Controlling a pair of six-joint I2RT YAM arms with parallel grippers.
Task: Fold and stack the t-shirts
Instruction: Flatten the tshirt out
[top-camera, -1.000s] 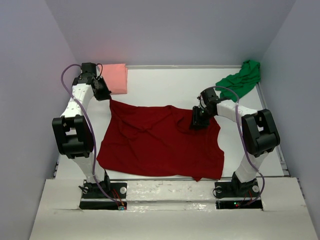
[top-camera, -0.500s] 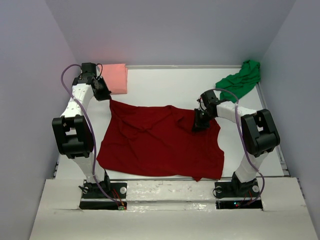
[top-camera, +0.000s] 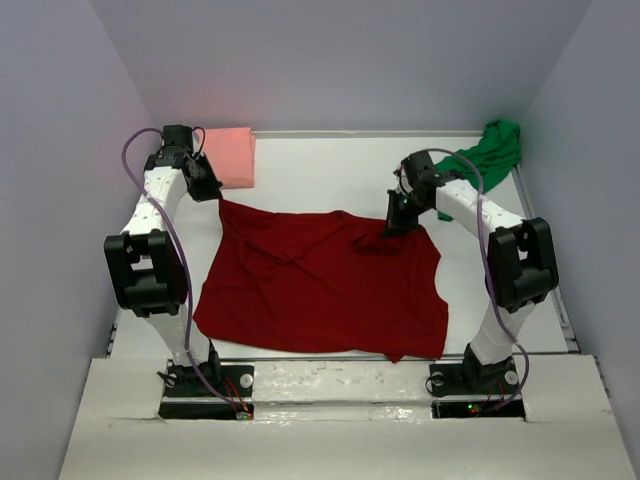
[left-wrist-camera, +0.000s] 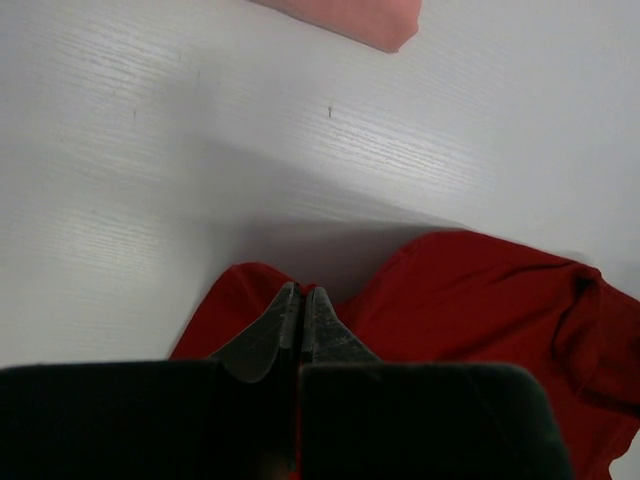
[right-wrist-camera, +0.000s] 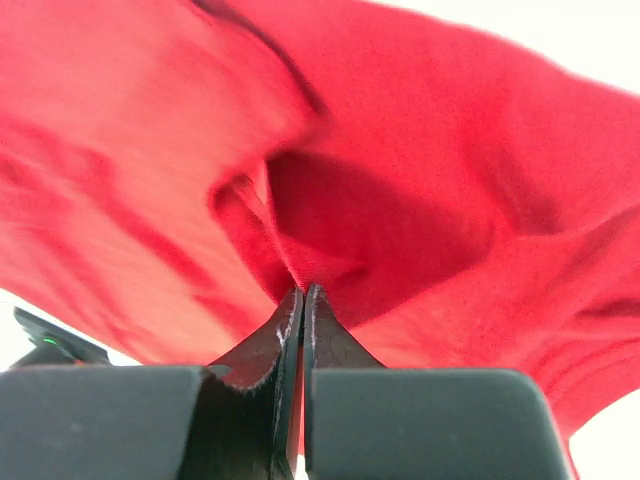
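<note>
From above, the dark red t-shirt (top-camera: 320, 285) lies spread but rumpled across the middle of the tabletop (top-camera: 320, 165). The salmon pink t-shirt (top-camera: 232, 155) sits folded at the far left and the green t-shirt (top-camera: 485, 155) is heaped at the far right. The left claw (top-camera: 213, 192) grips the red shirt's far left corner, and the right claw (top-camera: 393, 228) bites into its far right part. The step in hand looks like flattening the red shirt before any fold. The next move likely calls for both arms drawing the far edge taut and apart without dropping it.

The left wrist view shows the left claw (left-wrist-camera: 301, 300) clenched on a corner of red cloth (left-wrist-camera: 470, 300), with bare tabletop beyond.

The right wrist view shows the right claw (right-wrist-camera: 302, 295) clenched on a pinched ridge of the red shirt (right-wrist-camera: 430, 150), with cloth bunching around the tips.

Compared with a second ago, the right claw has shut on the fabric, and its wrist has swung toward the far side. The left arm has not moved.
</note>
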